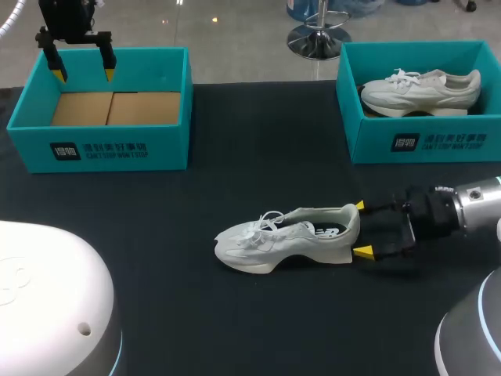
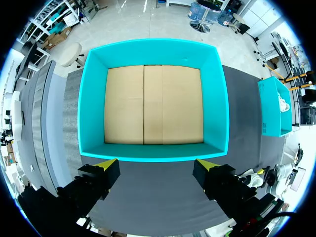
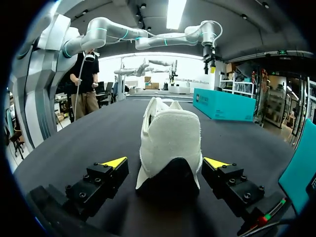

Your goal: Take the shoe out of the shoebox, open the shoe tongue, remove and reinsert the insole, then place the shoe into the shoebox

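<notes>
A white shoe point(image 1: 288, 237) lies on the black table, toe to the left, heel to the right. My right gripper point(image 1: 361, 229) is open at its heel, a yellow tip on each side and not touching. In the right wrist view the shoe's heel point(image 3: 171, 143) stands between the open fingers point(image 3: 114, 162) of my right gripper point(image 3: 166, 163). My left gripper point(image 1: 83, 75) hangs open above the far edge of the empty teal shoebox point(image 1: 102, 149) at the back left. The left wrist view looks straight down into that shoebox point(image 2: 154, 103), and my left gripper point(image 2: 157, 164) holds nothing.
A second teal shoebox point(image 1: 415, 141) at the back right holds another white shoe point(image 1: 419, 90). In the right wrist view the empty teal box point(image 3: 224, 104) stands far ahead with my left arm point(image 3: 148, 37) over it.
</notes>
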You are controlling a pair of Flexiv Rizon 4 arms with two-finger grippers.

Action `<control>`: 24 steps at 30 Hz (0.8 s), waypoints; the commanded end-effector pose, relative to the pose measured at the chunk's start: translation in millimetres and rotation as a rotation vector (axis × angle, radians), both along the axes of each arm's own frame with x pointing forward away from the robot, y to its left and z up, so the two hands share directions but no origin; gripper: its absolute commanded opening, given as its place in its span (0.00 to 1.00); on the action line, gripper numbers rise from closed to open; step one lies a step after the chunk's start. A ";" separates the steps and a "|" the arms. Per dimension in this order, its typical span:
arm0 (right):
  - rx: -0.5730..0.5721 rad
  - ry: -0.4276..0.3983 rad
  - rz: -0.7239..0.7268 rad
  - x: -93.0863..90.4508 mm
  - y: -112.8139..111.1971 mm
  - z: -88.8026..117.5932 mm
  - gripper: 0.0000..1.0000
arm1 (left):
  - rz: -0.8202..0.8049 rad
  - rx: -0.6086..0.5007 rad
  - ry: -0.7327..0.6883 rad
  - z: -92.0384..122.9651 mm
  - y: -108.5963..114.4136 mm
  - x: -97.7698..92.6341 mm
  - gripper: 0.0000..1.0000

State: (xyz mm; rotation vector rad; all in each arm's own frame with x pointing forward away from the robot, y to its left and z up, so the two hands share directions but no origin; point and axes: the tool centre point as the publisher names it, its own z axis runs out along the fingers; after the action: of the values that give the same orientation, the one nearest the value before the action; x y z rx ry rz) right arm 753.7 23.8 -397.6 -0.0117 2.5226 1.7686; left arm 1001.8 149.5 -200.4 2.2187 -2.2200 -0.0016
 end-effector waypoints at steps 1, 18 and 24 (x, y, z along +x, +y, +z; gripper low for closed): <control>-0.006 0.014 0.014 6.3 9.0 -6.5 1.00 | 0.000 0.001 0.000 0.3 0.0 -0.5 1.00; 0.000 0.063 0.014 5.7 22.3 -26.5 1.00 | 0.000 0.001 0.000 0.3 0.0 -0.5 1.00; 0.002 0.074 0.022 6.7 27.5 -29.2 1.00 | 0.000 0.001 0.000 0.3 0.0 -0.5 1.00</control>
State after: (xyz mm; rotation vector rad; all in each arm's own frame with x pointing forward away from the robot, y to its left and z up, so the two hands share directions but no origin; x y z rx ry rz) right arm 757.7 47.5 -423.1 0.0296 2.5769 1.8086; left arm 1001.8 149.5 -200.4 2.2187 -2.2200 -0.0016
